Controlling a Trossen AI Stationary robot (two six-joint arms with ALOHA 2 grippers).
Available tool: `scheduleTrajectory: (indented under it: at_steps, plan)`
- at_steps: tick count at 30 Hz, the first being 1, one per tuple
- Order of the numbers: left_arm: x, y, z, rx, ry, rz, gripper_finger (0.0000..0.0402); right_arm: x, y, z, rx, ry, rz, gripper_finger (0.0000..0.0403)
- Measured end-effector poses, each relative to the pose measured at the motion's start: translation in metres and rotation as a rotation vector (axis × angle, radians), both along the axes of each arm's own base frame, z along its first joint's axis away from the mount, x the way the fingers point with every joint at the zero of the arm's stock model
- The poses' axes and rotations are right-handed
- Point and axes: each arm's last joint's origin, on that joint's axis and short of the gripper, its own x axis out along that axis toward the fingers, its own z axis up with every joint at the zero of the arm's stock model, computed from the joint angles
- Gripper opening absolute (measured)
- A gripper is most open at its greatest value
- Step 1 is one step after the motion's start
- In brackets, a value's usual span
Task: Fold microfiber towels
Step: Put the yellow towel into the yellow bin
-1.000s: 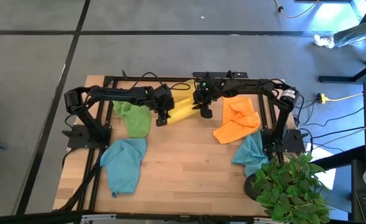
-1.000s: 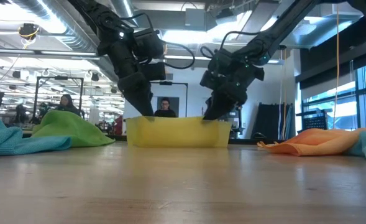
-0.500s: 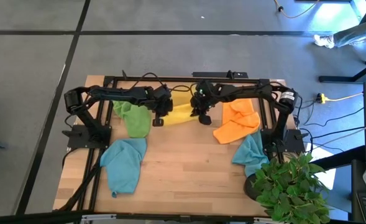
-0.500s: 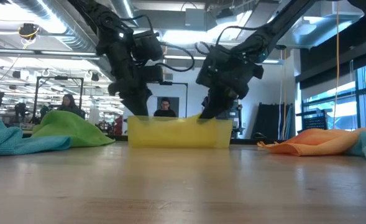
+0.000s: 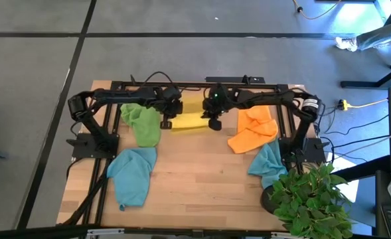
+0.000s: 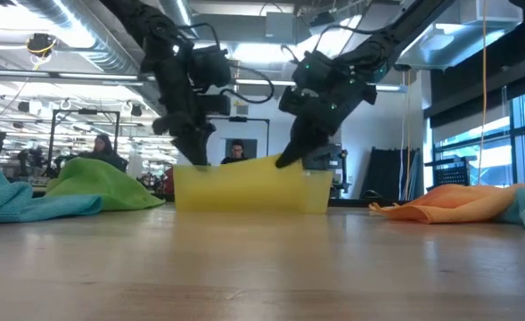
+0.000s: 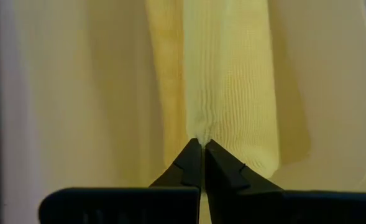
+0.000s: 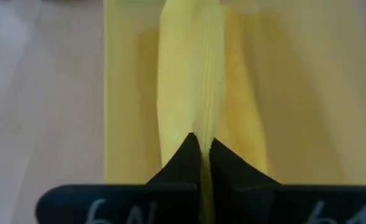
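A yellow microfiber towel (image 5: 190,121) lies bunched into a short band at the table's far middle, in a yellow bin that shows as a low yellow block (image 6: 249,185) in the low view. My left gripper (image 5: 166,122) is shut on its left end and my right gripper (image 5: 214,123) is shut on its right end. Both come down from above (image 6: 193,160) (image 6: 289,159). A green towel (image 5: 144,125) lies heaped just left of it and an orange towel (image 5: 253,129) just right. My left gripper pinches a small pucker of the yellow cloth (image 7: 198,134) between its two fingertips, coming steeply from above. A ridge of cloth runs away from the tips. The rest of the towel lies in the bin. My right gripper pinches a raised fold of the yellow towel (image 8: 202,132) between its two fingertips, slanting down from the right. The fold runs on ahead of the tips. That end stands a little higher (image 6: 284,162), and the rest lies in the bin.
A teal towel (image 5: 132,174) lies at the near left and another (image 5: 269,164) at the near right, beside a potted plant (image 5: 308,199). A black frame (image 5: 182,84) runs along the far edge. Bare wood (image 5: 202,179) spans the near middle.
Both grippers have shifted a little toward the table's left with the yellow towel. The towel has been drawn from a slanted crumple into a level band, its left end slid leftward and its right end raised slightly.
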Motion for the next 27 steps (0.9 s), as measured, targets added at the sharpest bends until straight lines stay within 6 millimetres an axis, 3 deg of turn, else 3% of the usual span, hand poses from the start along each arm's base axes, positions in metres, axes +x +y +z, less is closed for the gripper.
scheduleTrajectory:
  at_steps: [14, 21, 27]
  plan:
    - [0.016, 0.027, 0.062, 0.173, -0.099, 0.001, 0.0000, -0.027, -0.029, 0.051, -0.133, -0.160, -0.066, 0.0004]
    - [0.015, 0.034, 0.077, 0.255, -0.081, 0.034, 0.0000, -0.033, -0.049, 0.064, -0.192, -0.199, -0.127, 0.0004]
    - [0.014, 0.036, 0.078, 0.314, -0.040, 0.050, 0.0000, -0.029, -0.054, 0.080, -0.240, -0.235, -0.117, 0.0004]
